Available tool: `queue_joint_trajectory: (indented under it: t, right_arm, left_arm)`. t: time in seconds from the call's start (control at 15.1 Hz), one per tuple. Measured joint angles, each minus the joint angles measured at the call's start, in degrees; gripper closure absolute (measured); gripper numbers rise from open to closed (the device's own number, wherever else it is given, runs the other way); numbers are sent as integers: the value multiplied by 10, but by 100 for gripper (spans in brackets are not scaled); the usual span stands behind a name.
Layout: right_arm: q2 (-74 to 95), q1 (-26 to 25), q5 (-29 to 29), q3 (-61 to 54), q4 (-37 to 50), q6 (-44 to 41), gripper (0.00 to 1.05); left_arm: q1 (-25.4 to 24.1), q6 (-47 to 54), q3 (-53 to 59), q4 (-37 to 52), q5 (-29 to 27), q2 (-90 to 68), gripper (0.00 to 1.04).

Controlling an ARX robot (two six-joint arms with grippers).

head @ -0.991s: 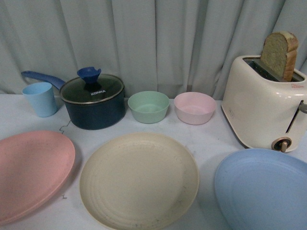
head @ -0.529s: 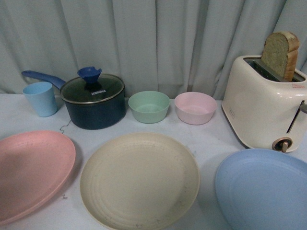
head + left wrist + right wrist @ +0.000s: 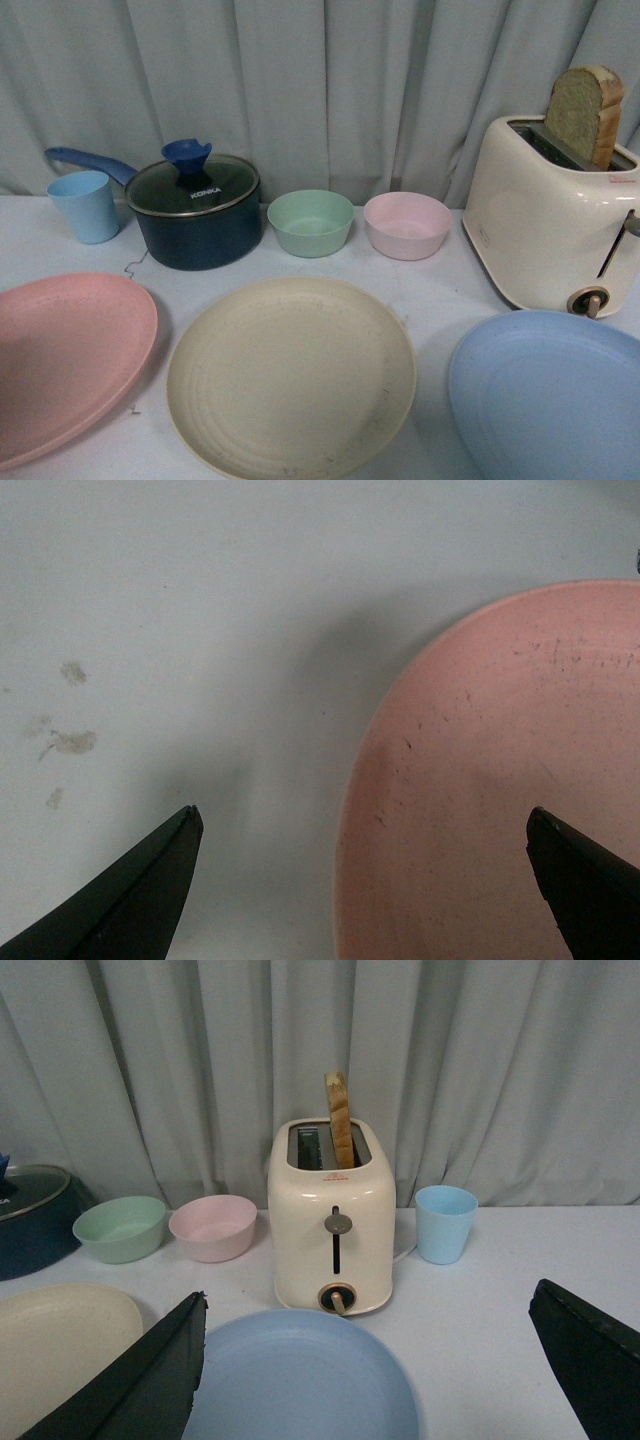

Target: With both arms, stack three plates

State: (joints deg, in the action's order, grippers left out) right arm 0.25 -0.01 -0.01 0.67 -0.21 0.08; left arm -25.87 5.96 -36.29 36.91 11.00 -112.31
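Three plates lie apart in a row on the white table: the pink plate (image 3: 65, 360) at the left, the cream plate (image 3: 290, 375) in the middle, the light blue plate (image 3: 550, 395) at the right. Neither arm shows in the front view. My left gripper (image 3: 365, 825) is open above the pink plate's (image 3: 500, 780) edge, one finger over bare table, the other over the plate. My right gripper (image 3: 370, 1315) is held open and level, short of the light blue plate (image 3: 300, 1380), with nothing between its fingers. The cream plate (image 3: 60, 1345) lies beside it.
Along the back stand a light blue cup (image 3: 85, 206), a dark lidded pot (image 3: 195, 210), a green bowl (image 3: 310, 222), a pink bowl (image 3: 406, 225) and a cream toaster (image 3: 550, 225) holding bread. A second light blue cup (image 3: 445, 1223) stands beyond the toaster (image 3: 333, 1222). A grey curtain closes the back.
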Motion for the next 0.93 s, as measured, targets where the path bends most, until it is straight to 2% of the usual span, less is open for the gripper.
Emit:
queue_joint_trajectory:
  t: [0.53,0.93]
  right_arm:
    - [0,0,0,0,0,0,6]
    - [0,0,0,0,0,0,6]
  left_arm:
    - [9,-12,2,65,10,-69,7]
    - [-1,-16,9,63,15,-54,72]
